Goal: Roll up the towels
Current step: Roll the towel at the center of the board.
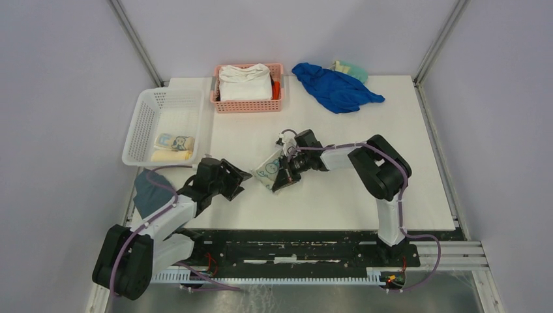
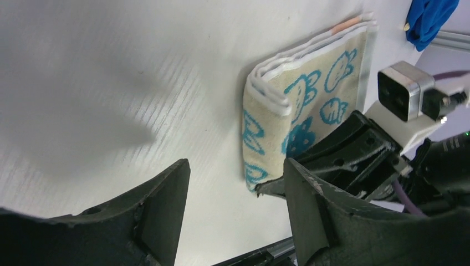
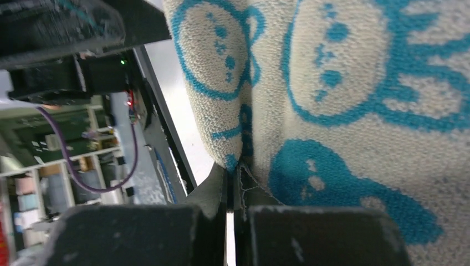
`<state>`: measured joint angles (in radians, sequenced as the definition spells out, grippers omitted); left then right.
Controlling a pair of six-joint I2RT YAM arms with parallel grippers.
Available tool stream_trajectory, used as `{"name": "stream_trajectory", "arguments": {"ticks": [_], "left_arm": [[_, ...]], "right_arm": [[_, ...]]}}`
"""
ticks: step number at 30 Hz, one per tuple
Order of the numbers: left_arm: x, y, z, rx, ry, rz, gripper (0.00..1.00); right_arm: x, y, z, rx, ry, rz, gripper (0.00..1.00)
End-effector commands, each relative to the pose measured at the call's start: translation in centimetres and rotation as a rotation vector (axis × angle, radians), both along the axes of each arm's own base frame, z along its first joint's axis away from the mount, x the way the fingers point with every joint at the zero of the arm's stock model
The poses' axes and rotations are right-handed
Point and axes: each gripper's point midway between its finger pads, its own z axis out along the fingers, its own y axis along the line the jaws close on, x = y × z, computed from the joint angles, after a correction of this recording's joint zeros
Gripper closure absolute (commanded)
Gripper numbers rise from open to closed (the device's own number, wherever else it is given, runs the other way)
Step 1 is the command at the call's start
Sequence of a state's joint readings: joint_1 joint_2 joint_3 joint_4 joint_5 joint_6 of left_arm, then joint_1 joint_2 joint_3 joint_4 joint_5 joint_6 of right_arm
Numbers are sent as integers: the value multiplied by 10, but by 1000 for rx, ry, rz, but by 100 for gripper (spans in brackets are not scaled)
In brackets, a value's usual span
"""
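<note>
The towel with blue rabbit faces [image 1: 269, 171] lies folded near the middle of your desk [image 1: 396, 128], where both arms reach it. The white basket [image 1: 149, 93] at upper left holds two rolled towels [image 1: 172, 149]. Your right tool [image 3: 233, 173] pinches the towel's edge, probably to start the roll. Your left tool [image 2: 235, 173] hangs spread just beside it.

The white bench [image 1: 339, 202] carries a white mesh basket [image 1: 140, 127] at its far left and a pink basket [image 1: 246, 106] at the back centre; a crumpled blue cloth [image 1: 336, 88] lies at the back right. A folded rabbit-face towel [image 1: 269, 171] lies near the middle; a dark blue-grey cloth [image 1: 149, 189] lies at the near left edge.
</note>
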<state>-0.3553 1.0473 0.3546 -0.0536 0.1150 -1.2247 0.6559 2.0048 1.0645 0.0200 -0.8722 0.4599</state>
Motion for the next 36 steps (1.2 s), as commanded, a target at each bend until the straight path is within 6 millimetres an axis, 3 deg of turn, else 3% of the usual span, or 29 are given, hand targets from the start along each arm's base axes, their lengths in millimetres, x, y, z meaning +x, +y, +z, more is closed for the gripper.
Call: {"name": "stream_trajectory", "arguments": {"ticks": [1,8,18,28,36], "left_arm": [[1,-6,1,1,-55,-73,31],[6,-12,-5,-1,-55,-103,35],[38,-39,-7,-28,-56,-191,34],[40,-37,-49,42,88,-170,42],[30,-27,-83,140,231,-138,49]], "right_arm": [[12,0,5,111,129,-42,100],[17,-15,-18,68,223,-112,100],[21,-16,-32,25,269,-124,99],[29,-19,-17,-24,200,-120,92],[36,-27,17,-141,-43,-98,64]]}}
